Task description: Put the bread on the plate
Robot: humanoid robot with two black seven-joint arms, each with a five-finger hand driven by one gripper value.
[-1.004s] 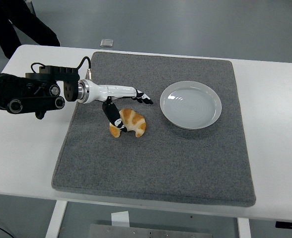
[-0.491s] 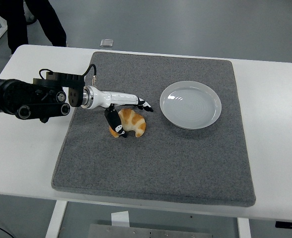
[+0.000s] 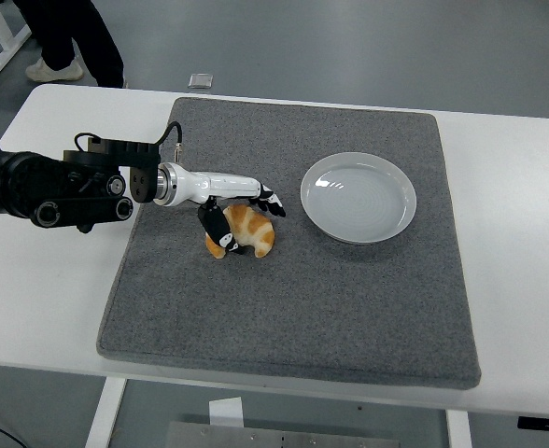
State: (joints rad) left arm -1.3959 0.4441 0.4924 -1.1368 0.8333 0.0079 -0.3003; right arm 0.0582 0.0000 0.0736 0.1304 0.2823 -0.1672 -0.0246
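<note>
Grey felt mat [image 3: 293,317] covered the middle of the white bench [image 3: 517,280]. On it lay the bread [image 3: 248,231], a golden croissant, left of the empty plate [image 3: 358,197] and clear of it. The left hand [image 3: 239,201] reached in over the croissant, its fingers [image 3: 271,198] across the top and thumb against the near-left side, closing on the bread. Beyond the bench, a person's legs [image 3: 74,37] stood on the floor.

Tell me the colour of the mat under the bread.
Dark grey, a felt-like mat on the white table; the head view shows it.
</note>
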